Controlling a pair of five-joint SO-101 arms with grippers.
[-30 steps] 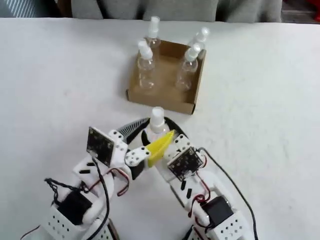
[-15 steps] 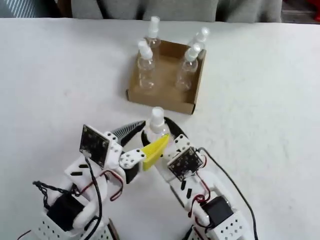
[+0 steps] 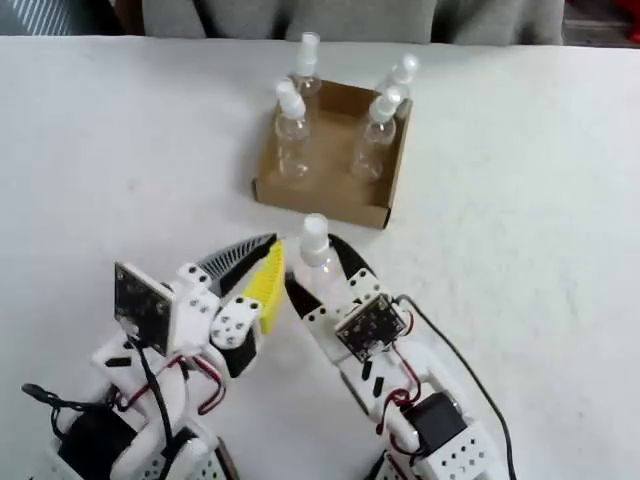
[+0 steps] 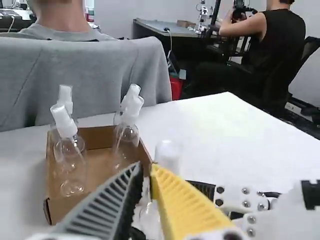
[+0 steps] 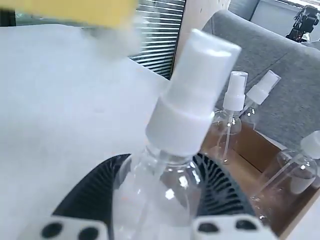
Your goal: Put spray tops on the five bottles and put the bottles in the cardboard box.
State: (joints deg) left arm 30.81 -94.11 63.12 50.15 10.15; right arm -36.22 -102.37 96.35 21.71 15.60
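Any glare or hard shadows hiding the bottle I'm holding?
Right wrist view: small bright glints on the held bottle, outline readable. High view: even light, no hard shadows, but its white spray top nearly blends into the white table.

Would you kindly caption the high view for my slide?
Right gripper holds a capped bottle upright, just short of the cardboard box.

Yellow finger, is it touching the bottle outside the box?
Apart. The high view shows bare table between the yellow finger of the left gripper and the bottle that the right gripper holds.
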